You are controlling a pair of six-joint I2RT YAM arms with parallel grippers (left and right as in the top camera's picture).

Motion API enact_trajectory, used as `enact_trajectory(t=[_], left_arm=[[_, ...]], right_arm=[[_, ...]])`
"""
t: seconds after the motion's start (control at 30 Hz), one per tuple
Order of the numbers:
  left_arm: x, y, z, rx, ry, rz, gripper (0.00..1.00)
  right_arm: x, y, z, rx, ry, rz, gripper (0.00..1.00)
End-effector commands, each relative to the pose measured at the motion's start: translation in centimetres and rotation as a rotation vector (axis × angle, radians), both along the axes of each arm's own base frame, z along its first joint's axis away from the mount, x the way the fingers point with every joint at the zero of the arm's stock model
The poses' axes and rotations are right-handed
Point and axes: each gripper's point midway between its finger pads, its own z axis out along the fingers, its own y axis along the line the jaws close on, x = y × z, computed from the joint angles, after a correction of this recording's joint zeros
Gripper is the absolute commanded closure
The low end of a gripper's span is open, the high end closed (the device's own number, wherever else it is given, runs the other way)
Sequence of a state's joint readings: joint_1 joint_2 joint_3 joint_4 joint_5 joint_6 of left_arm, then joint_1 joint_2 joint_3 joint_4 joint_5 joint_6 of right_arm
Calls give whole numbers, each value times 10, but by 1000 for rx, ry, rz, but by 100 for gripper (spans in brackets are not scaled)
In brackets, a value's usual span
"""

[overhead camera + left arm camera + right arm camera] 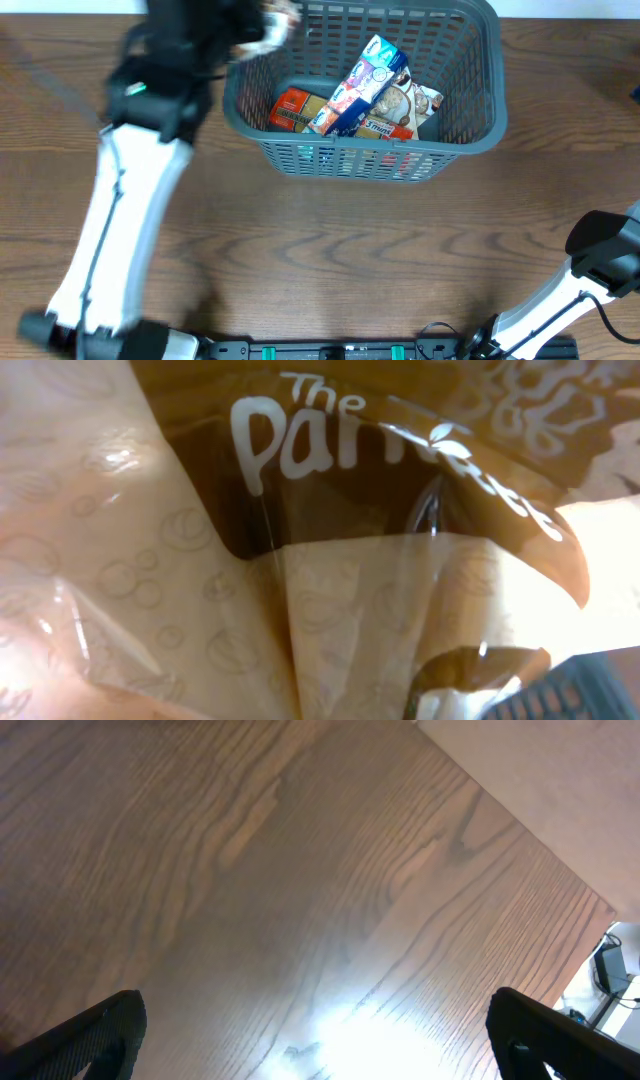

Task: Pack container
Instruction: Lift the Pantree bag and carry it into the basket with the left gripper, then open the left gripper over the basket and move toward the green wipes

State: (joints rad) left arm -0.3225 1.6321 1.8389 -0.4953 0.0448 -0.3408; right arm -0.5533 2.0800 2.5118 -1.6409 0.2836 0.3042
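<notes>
Brown packet (300,560) being pinched by left gripper (245,30) at ten o'clock of container (360,146) | release well inside being advised | right gripper (320,1032) being held spread, empty

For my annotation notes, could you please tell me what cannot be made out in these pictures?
Left end effector: overhead, motion blur; left wrist, the held packet fills the frame.
Packet's printed name: left wrist, distorted by creases.
Lower packets in the container: overhead, covered by upper ones.
</notes>
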Motion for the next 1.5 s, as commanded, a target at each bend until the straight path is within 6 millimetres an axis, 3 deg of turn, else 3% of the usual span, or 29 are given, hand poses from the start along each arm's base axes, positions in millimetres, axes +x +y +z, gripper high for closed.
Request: enact_trajectory(t=[0.0, 0.2, 0.37, 0.63, 0.73, 0.83, 0.9, 0.97, 1.0, 1.17, 1.27, 1.47], left_arm=[[7, -36, 0, -18, -19, -55, 94], [10, -88, -47, 18, 68, -144, 94], [7, -109, -75, 48, 130, -180, 94], [23, -100, -157, 164, 298, -118, 93], [30, -91, -180, 207, 337, -75, 83], [36, -77, -189, 240, 351, -27, 63], [40, -68, -189, 254, 347, -10, 51], [43, -59, -186, 251, 342, 7, 27], [44, -55, -184, 250, 341, 13, 23], [40, -43, -163, 286, 305, -1, 18], [32, -38, -135, 296, 253, -4, 15], [-1, 6, -38, 286, 78, 150, 14]], right_arm=[[-4, -1, 5, -6, -12, -19, 1], [-4, -1, 5, -6, -12, -19, 1], [-4, -1, 5, -6, -12, -20, 1], [-4, -1, 5, -6, -12, -20, 1], [-4, -1, 5, -6, -12, -20, 1], [-4, -1, 5, -6, -12, -19, 1], [-4, -1, 5, -6, -12, -19, 1], [-4, -1, 5, -6, -12, -19, 1], [-4, -1, 5, -6, -12, -19, 1], [-4, -1, 5, -6, -12, -20, 1], [-4, -1, 5, -6, -12, -20, 1], [-4, -1, 5, -6, -12, -19, 1]])
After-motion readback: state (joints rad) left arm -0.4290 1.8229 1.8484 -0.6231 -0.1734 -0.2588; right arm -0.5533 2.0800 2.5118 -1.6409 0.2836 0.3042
